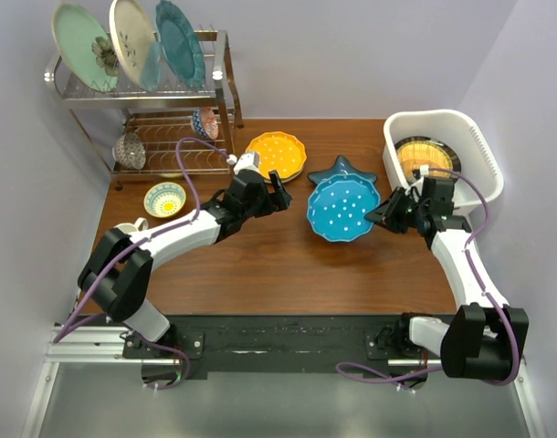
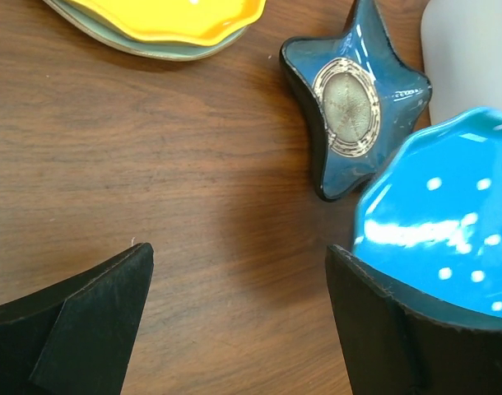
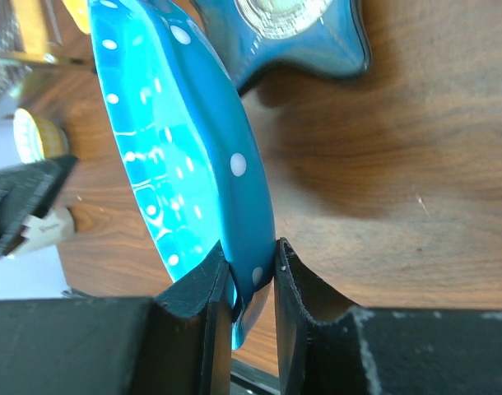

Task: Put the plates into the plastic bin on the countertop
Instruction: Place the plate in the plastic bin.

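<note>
My right gripper [image 1: 385, 215] is shut on the rim of a bright blue plate with white dots [image 1: 342, 208], tilted above the table; in the right wrist view the plate [image 3: 185, 140] is pinched between my fingers [image 3: 251, 276]. A dark blue star-shaped plate [image 1: 341, 171] lies behind it and shows in the left wrist view [image 2: 358, 99]. A yellow scalloped plate [image 1: 276, 154] sits on another plate at centre back. The white plastic bin [image 1: 475, 146] at the right holds a yellow plate with a dark rim [image 1: 415, 155]. My left gripper [image 1: 280, 193] is open and empty over bare wood.
A chrome wire rack [image 1: 141, 91] at back left carries three upright plates and two small patterned bowls [image 1: 204, 121]. A small yellow-and-blue bowl [image 1: 164, 199] sits on the table at the left. Walls close in on both sides.
</note>
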### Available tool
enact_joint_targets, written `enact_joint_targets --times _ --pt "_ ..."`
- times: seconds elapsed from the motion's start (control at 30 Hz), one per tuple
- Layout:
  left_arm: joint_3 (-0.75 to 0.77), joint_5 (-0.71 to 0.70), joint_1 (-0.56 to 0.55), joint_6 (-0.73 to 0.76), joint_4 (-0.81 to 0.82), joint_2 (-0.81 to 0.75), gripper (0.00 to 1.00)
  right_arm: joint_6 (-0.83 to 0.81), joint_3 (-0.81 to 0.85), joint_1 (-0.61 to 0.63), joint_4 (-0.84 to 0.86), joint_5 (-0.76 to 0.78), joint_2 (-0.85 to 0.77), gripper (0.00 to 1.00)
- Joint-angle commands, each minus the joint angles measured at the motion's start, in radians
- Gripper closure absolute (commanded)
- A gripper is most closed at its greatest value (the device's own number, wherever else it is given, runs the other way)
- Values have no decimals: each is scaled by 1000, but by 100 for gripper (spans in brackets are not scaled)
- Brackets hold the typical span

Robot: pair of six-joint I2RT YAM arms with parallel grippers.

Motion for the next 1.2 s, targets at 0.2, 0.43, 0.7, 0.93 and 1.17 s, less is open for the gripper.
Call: enact_joint_targets --times 0.2,0.43,0.7,0.93,1.17 --pt "49 2 8 -1 24 52 11 79 141 -93 126 -182 -10 100" --pt "51 37 8 -11 46 80 12 110 197 -163 152 -211 39 100" --pt "25 43 8 -7 55 77 12 162 233 -193 198 -208 70 100" --pt "12 58 8 -10 63 80 12 216 268 -225 244 -208 108 100" --pt "9 58 10 -8 63 69 12 254 292 -271 287 -211 173 100"
